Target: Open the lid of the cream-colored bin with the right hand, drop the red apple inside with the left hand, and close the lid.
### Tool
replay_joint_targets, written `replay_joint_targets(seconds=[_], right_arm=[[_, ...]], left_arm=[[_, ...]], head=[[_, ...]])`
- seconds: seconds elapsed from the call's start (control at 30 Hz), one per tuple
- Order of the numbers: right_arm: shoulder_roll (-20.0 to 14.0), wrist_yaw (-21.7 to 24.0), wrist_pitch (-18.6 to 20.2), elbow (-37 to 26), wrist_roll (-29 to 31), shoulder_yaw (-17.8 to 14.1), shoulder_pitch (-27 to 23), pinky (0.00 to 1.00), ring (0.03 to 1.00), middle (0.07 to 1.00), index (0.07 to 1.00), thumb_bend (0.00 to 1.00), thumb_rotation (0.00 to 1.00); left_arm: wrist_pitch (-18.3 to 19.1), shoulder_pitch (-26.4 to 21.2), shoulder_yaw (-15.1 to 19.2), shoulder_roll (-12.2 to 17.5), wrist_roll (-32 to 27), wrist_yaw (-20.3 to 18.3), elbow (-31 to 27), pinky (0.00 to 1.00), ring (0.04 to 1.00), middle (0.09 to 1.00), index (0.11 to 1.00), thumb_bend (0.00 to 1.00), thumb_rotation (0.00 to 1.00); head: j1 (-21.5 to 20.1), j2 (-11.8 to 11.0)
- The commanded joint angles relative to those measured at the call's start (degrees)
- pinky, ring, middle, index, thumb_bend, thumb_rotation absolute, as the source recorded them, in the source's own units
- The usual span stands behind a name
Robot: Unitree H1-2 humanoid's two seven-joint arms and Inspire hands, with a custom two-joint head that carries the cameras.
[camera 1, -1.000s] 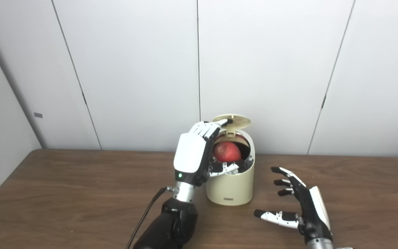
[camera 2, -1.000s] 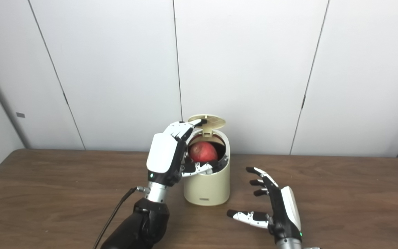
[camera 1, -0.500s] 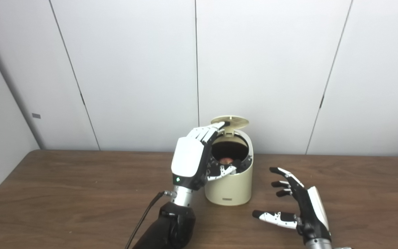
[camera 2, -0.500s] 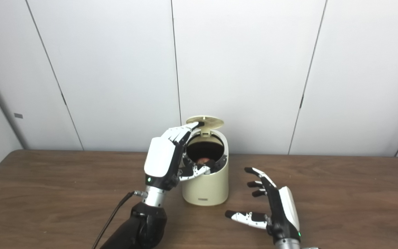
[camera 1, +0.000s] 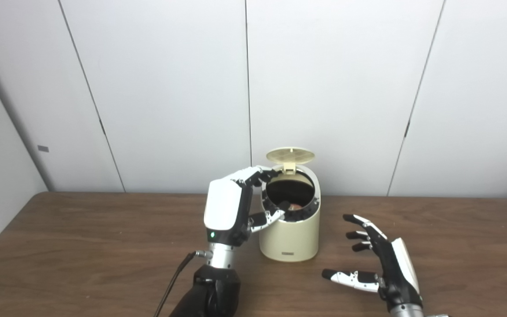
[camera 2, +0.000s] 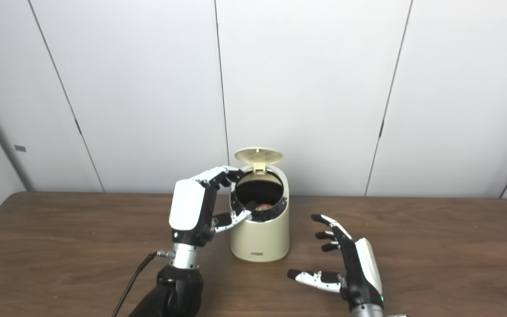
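Observation:
The cream-colored bin (camera 1: 289, 235) stands on the brown table with its round lid (camera 1: 290, 154) tipped up and open at the back. The red apple (camera 1: 296, 206) lies deep inside the bin; only a small part of it shows. My left hand (camera 1: 229, 207) is curled and empty, raised just left of the bin's rim, with its thumb at the rim. My right hand (camera 1: 383, 264) is open and empty, low over the table to the right of the bin and apart from it.
The brown wooden table (camera 1: 82, 246) runs across the whole view. A white panelled wall (camera 1: 170, 88) stands right behind the bin. A black cable (camera 1: 174, 281) hangs from my left wrist.
The apple has left my left hand and dropped into the bin. My left hand has drawn back slightly to the left, still at the bin's rim. The right hand has stayed put.

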Motion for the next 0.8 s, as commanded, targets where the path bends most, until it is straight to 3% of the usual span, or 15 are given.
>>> replay_joint_targets(seconds=[0.0, 0.23, 0.43, 0.6, 0.77], right_arm=[[-0.1, -0.2, -2.8, -1.0, 0.3, 0.1, -2.1, 0.59, 0.705, 0.832, 0.783, 0.77, 0.12], [-0.5, 0.0, -4.4, 0.2, 1.0, 0.2, -2.3, 0.62, 0.717, 0.834, 0.779, 0.76, 0.08], [-0.7, 0.2, -4.5, 0.3, 1.2, 0.2, -2.1, 0.62, 0.721, 0.833, 0.778, 0.75, 0.05], [-0.9, 0.6, -4.1, 0.0, 1.5, 0.1, -2.0, 0.62, 0.723, 0.828, 0.776, 0.76, 0.06], [-1.3, 1.1, -4.2, -0.2, 1.8, -0.2, -1.9, 0.62, 0.717, 0.834, 0.782, 0.75, 0.03]], left_arm=[[-0.2, -1.5, 1.0, 1.0, 0.0, 1.5, -1.3, 0.46, 0.548, 0.580, 0.507, 0.54, 0.05], [-1.6, -0.8, 2.7, 1.8, -0.9, 3.7, -1.6, 0.44, 0.527, 0.559, 0.493, 0.51, 0.05], [-3.4, 1.8, 5.4, 1.9, -5.0, 2.8, -5.3, 0.45, 0.533, 0.566, 0.493, 0.52, 0.05], [-5.5, 5.2, 9.1, 1.0, -16.8, -5.7, -10.7, 0.51, 0.573, 0.609, 0.495, 0.51, 0.05], [-3.6, 10.2, 12.2, 1.5, -33.7, -19.7, -18.4, 0.54, 0.634, 0.685, 0.498, 0.51, 0.05]], head=[[0.0, 0.0], [0.5, -0.1], [0.8, 0.0], [1.1, 0.2], [1.6, 0.5]])
